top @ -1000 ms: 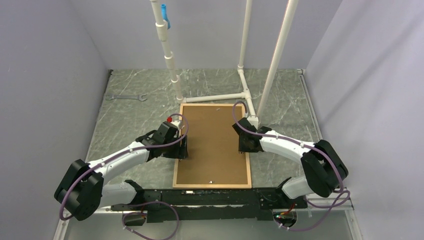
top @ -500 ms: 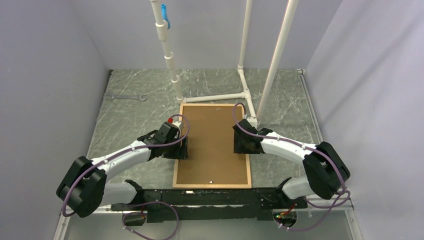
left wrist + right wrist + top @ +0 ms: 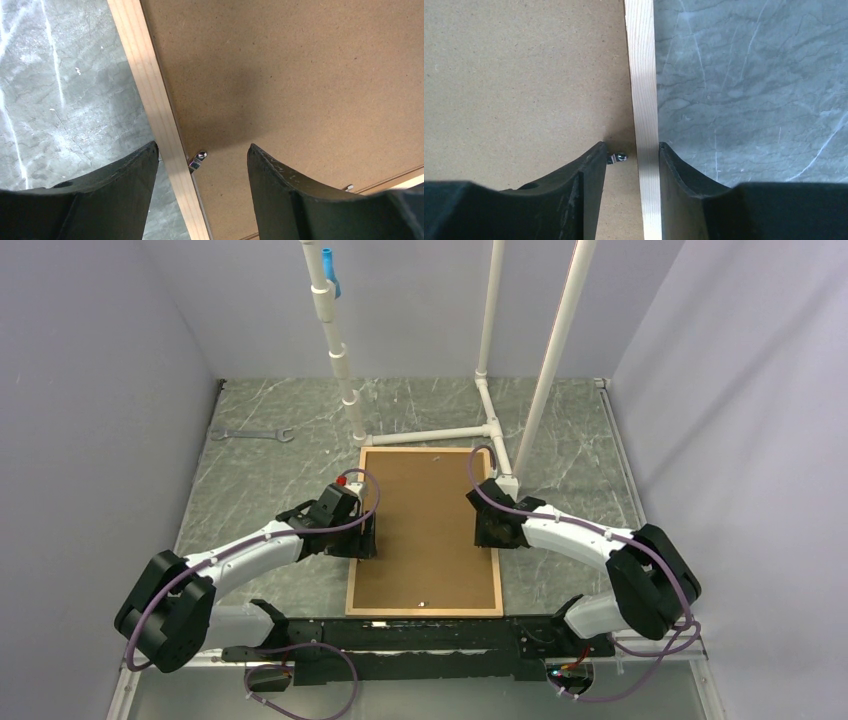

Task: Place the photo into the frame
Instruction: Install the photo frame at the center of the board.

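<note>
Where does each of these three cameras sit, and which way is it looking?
Top external: high behind the arm bases, looking down on the light wooden picture frame and its brown hardboard backing panel; both arms, left hand and right hand show.
Left wrist: above the frame's left strip, looking down; its two dark fingers show.
Right wrist: above the right strip, looking down; its fingers show.
Shared: both wrist views show strip, panel and a small metal tab.
</note>
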